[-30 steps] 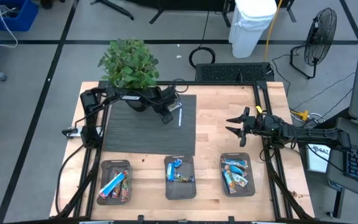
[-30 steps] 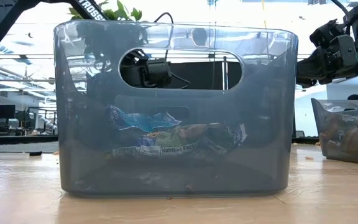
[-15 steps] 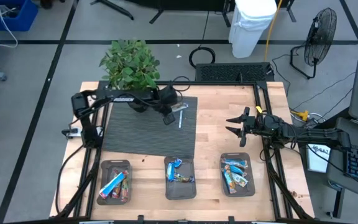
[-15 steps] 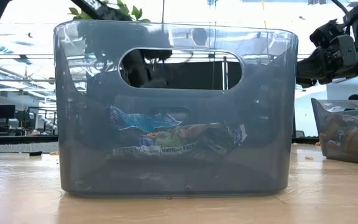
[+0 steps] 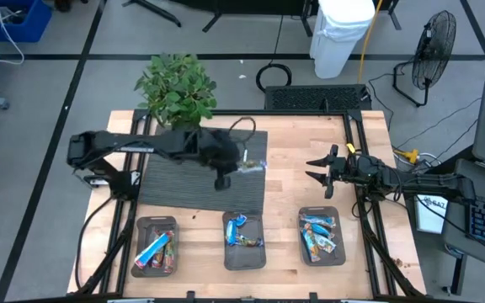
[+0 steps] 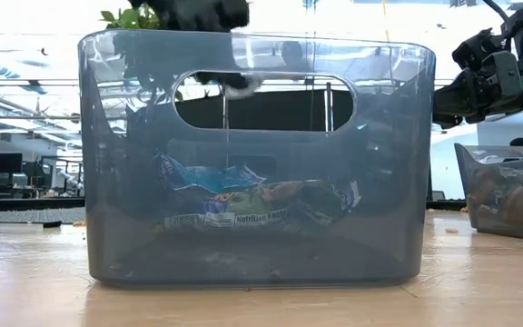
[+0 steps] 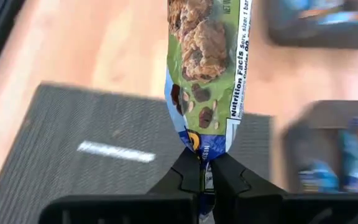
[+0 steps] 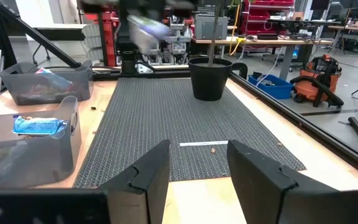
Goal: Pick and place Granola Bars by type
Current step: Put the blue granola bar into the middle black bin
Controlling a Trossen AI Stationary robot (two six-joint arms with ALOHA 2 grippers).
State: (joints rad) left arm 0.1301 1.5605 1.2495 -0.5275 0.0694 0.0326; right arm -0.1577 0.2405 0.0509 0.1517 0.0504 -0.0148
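My left gripper [image 5: 238, 167] hangs over the dark ribbed mat [image 5: 194, 181], shut on a granola bar [image 7: 207, 62] with a green, blue and white wrapper; the bar also shows in the high view [image 5: 253, 167]. My right gripper [image 5: 320, 172] waits open and empty over the wood at the mat's right; its two fingers stand apart in its wrist view [image 8: 197, 168]. Three clear bins along the near edge hold bars: the left bin [image 5: 156, 246], the middle bin [image 5: 244, 240] and the right bin [image 5: 322, 236]. My left gripper pinches the bar's crimped end [image 7: 199, 148] between its two fingers. The fingers lie along the bar, which sticks out past the fingertips toward the table's right. The bar is lifted clear of the mat.
A potted plant [image 5: 175, 84] stands at the mat's far edge. A short white strip [image 7: 114, 151] lies on the mat. The middle bin [image 6: 252, 154] fills the low view. Bare wood lies between the mat and the bins.
My left gripper has carried the bar from the mat's far part, beside the plant pot, toward the table's near edge and a little right. The bar has been pinched and lifted clear of the mat. The left arm's rear links have swung toward the table's left.
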